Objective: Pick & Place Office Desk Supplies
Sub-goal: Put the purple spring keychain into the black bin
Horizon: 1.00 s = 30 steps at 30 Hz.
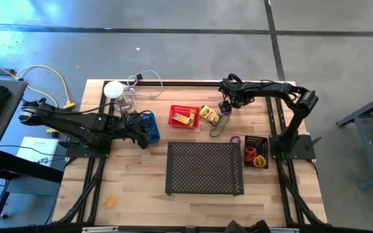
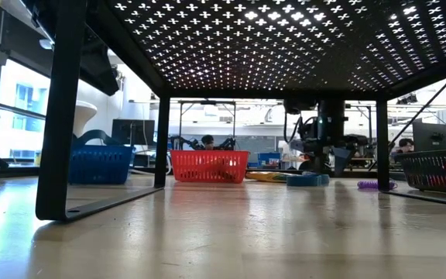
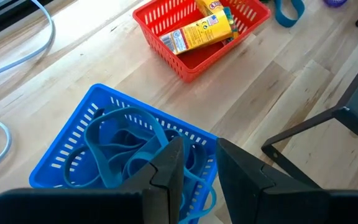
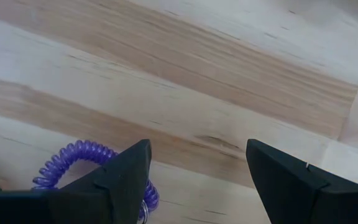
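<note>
High view shows me my left claw (image 1: 146, 131) at the blue basket (image 1: 149, 124), the red basket (image 1: 183, 117) beside it holding a yellow crayon box (image 1: 184, 119), and the black basket (image 1: 256, 151) with red and yellow bands. Left wrist view: its fingers (image 3: 166, 168) hover above the blue basket's rim, gripping nothing, blue loops (image 3: 120, 149) inside. Right wrist view: my right claw (image 4: 197, 174) hangs spread wide over bare table (image 4: 229, 81), a purple coil (image 4: 79, 162) just beside one finger.

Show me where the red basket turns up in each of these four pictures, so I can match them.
High view: red basket just left of centre, above the black tray.
Low view: left of centre, seen beneath that tray.
Left wrist view: top centre, a yellow box inside.
Right wrist view: not in it.
Shared landmark: the blue basket beside it.
</note>
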Each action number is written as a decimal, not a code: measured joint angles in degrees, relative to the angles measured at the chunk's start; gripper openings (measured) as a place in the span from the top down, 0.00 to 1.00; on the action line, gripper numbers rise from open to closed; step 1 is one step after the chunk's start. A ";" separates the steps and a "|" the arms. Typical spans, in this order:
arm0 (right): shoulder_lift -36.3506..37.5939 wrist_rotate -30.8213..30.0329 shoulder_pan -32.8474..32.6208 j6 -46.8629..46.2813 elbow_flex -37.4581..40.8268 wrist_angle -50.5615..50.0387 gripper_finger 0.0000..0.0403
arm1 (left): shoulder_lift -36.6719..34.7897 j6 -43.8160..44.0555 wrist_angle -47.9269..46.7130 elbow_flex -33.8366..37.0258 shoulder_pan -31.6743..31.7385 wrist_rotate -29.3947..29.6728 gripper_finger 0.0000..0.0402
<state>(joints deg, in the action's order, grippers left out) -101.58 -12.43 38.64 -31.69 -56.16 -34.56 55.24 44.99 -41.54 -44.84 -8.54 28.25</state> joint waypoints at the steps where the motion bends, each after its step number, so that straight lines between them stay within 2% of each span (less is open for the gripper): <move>1: 0.00 0.51 0.02 -0.02 0.04 0.14 0.36 | 0.00 0.00 -0.01 0.00 0.00 0.00 0.78; 7: 0.00 1.41 -0.22 0.33 0.11 0.80 0.38 | 0.00 -0.02 -0.02 0.00 0.00 -0.02 0.78; 18: -0.04 6.55 -0.99 0.44 0.11 1.23 0.53 | 0.00 -0.42 -0.04 0.00 0.00 -0.01 0.78; 23: -0.07 6.91 -1.03 0.50 0.11 1.21 0.63 | 0.00 -0.43 -0.08 0.00 0.00 0.00 0.78; 30: -0.09 7.02 -1.21 3.45 0.11 1.32 0.85 | 0.00 -0.44 -0.55 0.00 0.00 0.02 0.78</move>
<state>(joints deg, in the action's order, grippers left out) -101.67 -5.40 37.43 -28.24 -56.05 -33.24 55.24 44.56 -42.09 -44.84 -8.54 28.27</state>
